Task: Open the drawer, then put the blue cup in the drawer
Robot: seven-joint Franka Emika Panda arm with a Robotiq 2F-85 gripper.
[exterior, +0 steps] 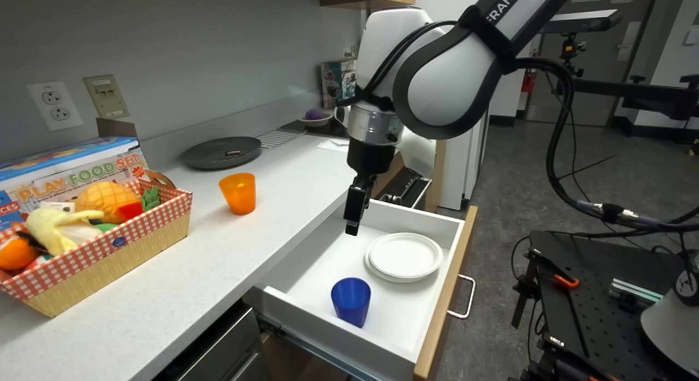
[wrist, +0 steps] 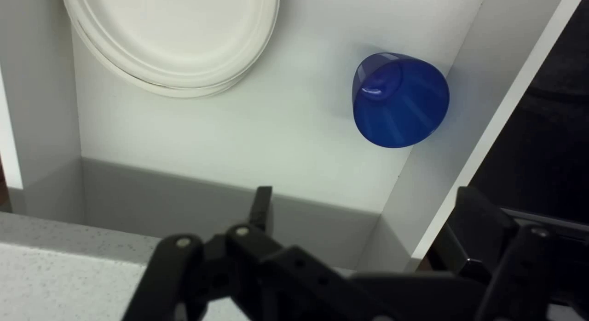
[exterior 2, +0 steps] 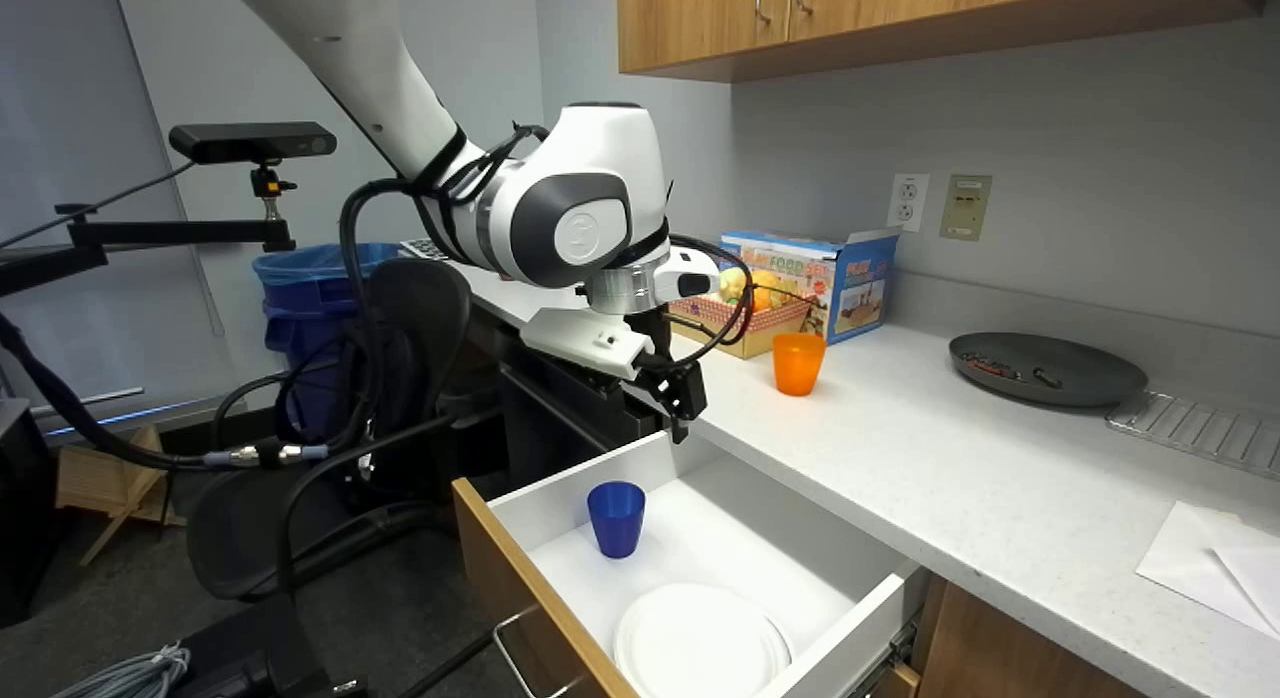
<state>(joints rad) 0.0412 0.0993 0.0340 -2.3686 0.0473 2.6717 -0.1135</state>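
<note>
I operate the Panda arm (exterior: 453, 97) remotely; its Robotiq gripper (wrist: 363, 192) hangs, tips downward, above the rear part of the drawer (exterior: 404, 304), near the edge of the table (exterior: 295, 187). Jaw state: the jaws are released, with a wide gap between their tips in the wrist view. Drawer state: pulled out, its white interior exposed and its light wood front (exterior 2: 510, 578) carrying a slim metal bar handle (exterior: 463, 297). Cup location: the blue cup (wrist: 400, 100) stands upright on the drawer floor, close beside a side wall (wrist: 474, 105); I cannot tell whether the two touch. White plates (wrist: 170, 36), at least two, lie stacked on the same floor, apart from the cup. On the table I read the following items: the orange cup (exterior: 238, 194), upright; the red-checked basket (exterior: 120, 261) of play food (exterior: 106, 201), beside the play food set box (exterior 2: 862, 278); the dark grey shallow dish (exterior 2: 1100, 368), its contents too small for me to identify; the wire rack (exterior 2: 1200, 433), just beside that dish; and white paper sheets (exterior 2: 1190, 548), farther along the same surface.
</note>
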